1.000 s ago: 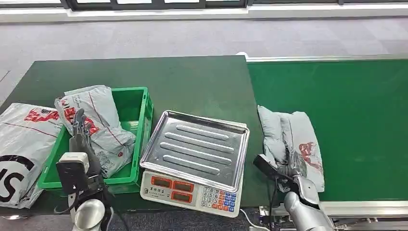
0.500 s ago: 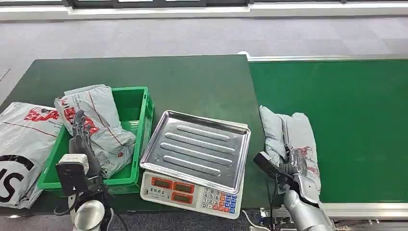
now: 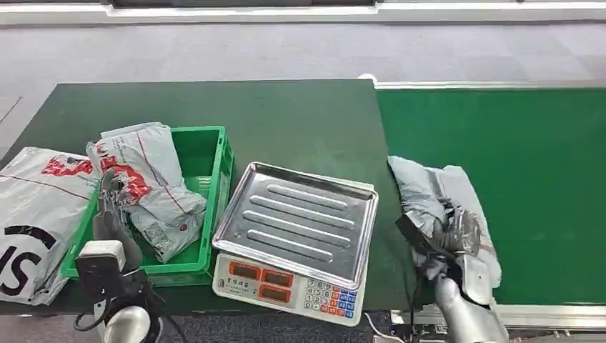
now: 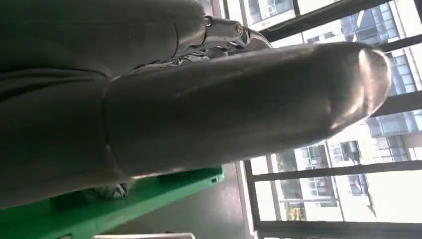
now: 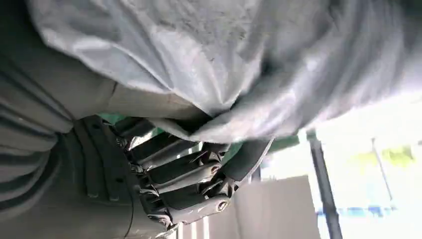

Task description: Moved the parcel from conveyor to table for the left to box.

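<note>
A grey parcel [image 3: 427, 187] with red print lies on the green conveyor [image 3: 543, 157], close to the dark table [image 3: 286, 118]. My right hand [image 3: 451, 232] grips its near end, and the plastic is bunched up there. In the right wrist view the fingers [image 5: 174, 172] curl under the grey parcel [image 5: 224, 59]. My left hand [image 3: 108, 211] stands at the left wall of the green box [image 3: 211, 153] with its fingers up and nothing in it. The left wrist view has its thick thumb [image 4: 224, 99] above the green box rim [image 4: 149, 196].
Another grey parcel [image 3: 154, 182] lies in the green box, leaning over its left wall. A large grey parcel [image 3: 36, 200] rests on the table's left end. A weighing scale with a steel tray [image 3: 296, 214] stands between the box and the conveyor.
My right hand has closed on the parcel's near end and crumpled it; the parcel has shifted a little. The camera has shifted slightly. My left hand has stayed by the box.
</note>
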Available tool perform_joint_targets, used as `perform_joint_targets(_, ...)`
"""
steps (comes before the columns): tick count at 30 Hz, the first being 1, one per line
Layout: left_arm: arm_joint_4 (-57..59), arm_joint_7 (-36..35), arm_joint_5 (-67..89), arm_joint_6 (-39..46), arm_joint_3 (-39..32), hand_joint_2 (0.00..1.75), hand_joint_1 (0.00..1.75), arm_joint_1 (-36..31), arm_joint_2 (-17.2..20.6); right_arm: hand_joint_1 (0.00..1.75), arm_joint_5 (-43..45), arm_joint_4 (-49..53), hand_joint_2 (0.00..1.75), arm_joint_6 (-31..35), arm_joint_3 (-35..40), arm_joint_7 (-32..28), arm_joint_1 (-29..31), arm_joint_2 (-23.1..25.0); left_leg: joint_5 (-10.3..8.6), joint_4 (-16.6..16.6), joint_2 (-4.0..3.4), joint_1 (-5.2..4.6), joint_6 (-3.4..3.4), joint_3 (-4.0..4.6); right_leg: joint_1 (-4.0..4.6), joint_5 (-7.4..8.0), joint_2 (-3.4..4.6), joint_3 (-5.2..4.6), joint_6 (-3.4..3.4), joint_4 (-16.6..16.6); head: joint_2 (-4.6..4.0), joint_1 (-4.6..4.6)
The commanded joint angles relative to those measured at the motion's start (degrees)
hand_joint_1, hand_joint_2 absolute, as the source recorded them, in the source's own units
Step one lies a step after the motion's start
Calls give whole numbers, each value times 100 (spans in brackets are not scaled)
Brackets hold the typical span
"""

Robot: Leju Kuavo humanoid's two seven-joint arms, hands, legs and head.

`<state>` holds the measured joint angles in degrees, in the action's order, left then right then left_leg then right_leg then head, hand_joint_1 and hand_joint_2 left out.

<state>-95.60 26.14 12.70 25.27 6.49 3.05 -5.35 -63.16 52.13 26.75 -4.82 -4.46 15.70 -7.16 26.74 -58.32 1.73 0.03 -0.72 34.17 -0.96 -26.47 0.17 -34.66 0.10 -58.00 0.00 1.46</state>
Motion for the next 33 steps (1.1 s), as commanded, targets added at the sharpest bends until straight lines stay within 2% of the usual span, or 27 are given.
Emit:
perform_joint_targets(1, 399, 184, -162, 67, -204, 0, 0, -61, 36, 175, 524, 1752, 175, -387, -839, -206, 1171, -1784, 1, -9, -3, -21, 11, 6, -18, -4, -6, -6, 9, -12, 0, 0)
perform_joint_targets(5, 396, 189, -193, 118, -161, 0, 0, -69, 59, 175, 656, 1967, 175, -341, -808, -195, 924, -1804, 3, -7, -3, -26, 15, -10, -24, 3, -3, 20, 34, 6, 0, 2)
perform_joint_targets(16, 297, 187, -192, 151, -156, 0, 0, 9, 47, 175, 691, 1999, 175, -248, -743, -195, 724, -1746, 8, -7, -37, -21, 23, -30, -18, 11, 13, 30, 44, 17, 0, 0)
perform_joint_targets(21, 283, 171, -111, 163, -142, 0, 0, 56, 31, 175, 579, 1928, 175, -130, -537, -158, 703, -1569, 10, 0, -48, -17, 24, -46, -12, 11, 26, 45, 44, 26, 0, 0)
perform_joint_targets(22, 345, 168, -107, 159, -122, 0, 0, 20, 36, 175, 528, 1817, 175, -94, -441, -152, 745, -1496, 8, -9, -36, -19, 27, -27, -15, 11, 23, 30, 48, 16, 0, 0)
perform_joint_targets(26, 529, 153, -92, 46, -73, 0, 0, -173, 38, 175, 471, 1507, 175, 0, -59, -263, 812, -1183, 8, -1, -53, -15, 24, -40, -11, 17, 34, 43, 45, 26, 0, 0)
perform_joint_targets(27, 611, 145, -97, 12, -54, 0, 0, -266, 42, 175, 584, 1401, 175, 79, 113, -459, 895, -1050, 7, -5, -49, -14, 25, -30, -10, 18, 35, 34, 46, 22, 0, 0)
perform_joint_targets(30, 854, 122, -132, -104, 17, 0, 0, -522, 46, 175, 461, 1106, 175, 342, 787, -752, 1449, -460, 7, -7, -64, -14, 24, -27, -11, 22, 49, 27, 45, 18, 0, 2)
perform_joint_targets(31, 954, 122, -133, -141, 47, 0, 0, -615, 18, 175, 472, 1081, 175, 401, 1011, -862, 1694, -189, 6, 3, -90, -13, 20, -40, -9, 29, 68, 35, 40, 24, 0, 2)
perform_joint_targets(33, 1100, 125, -124, -156, 106, 0, 0, -755, -34, 175, 296, 1196, 175, 266, 1530, -597, 2095, 202, 7, -6, -87, -19, 24, -26, -16, 24, 66, 17, 44, 10, 0, 2)
